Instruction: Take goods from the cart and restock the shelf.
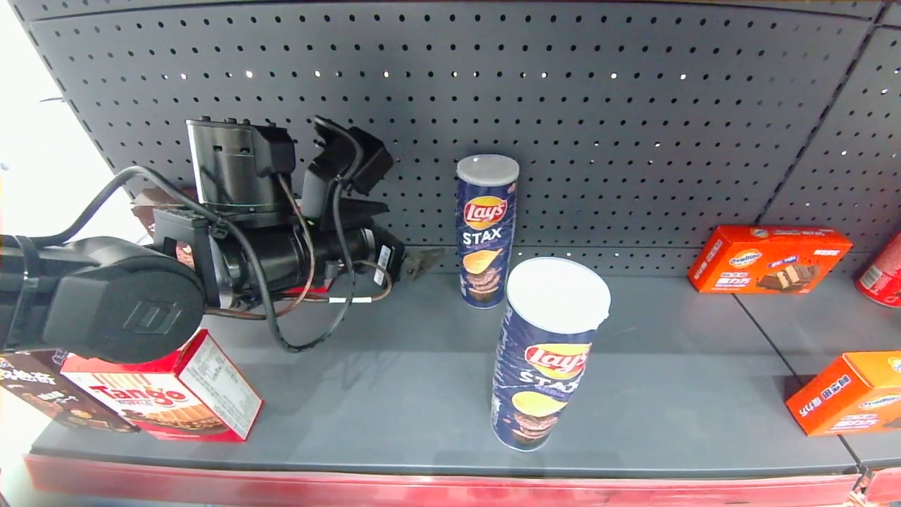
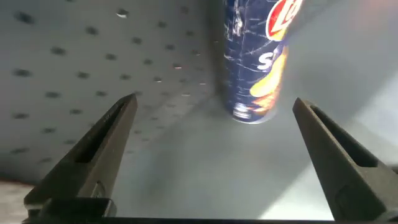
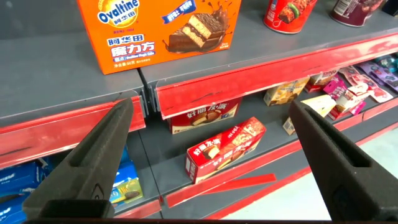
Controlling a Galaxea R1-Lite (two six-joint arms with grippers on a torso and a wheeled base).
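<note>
Two cans on shelf [image 1: 394,394]: far can [image 1: 486,232], near can [image 1: 545,352]; left gripper [image 2: 214,101] wide open, empty, left of far can; right gripper [image 3: 211,104] likewise; red box [image 1: 176,394] partly hidden by left arm [image 1: 105,296].

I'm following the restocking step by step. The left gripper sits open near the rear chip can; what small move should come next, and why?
Probably draw the left gripper back away from the rear chip can and off the shelf. Its jaws are open and empty, and the can stands upright by the back wall, apart from the fingers, so it looks placed.
</note>
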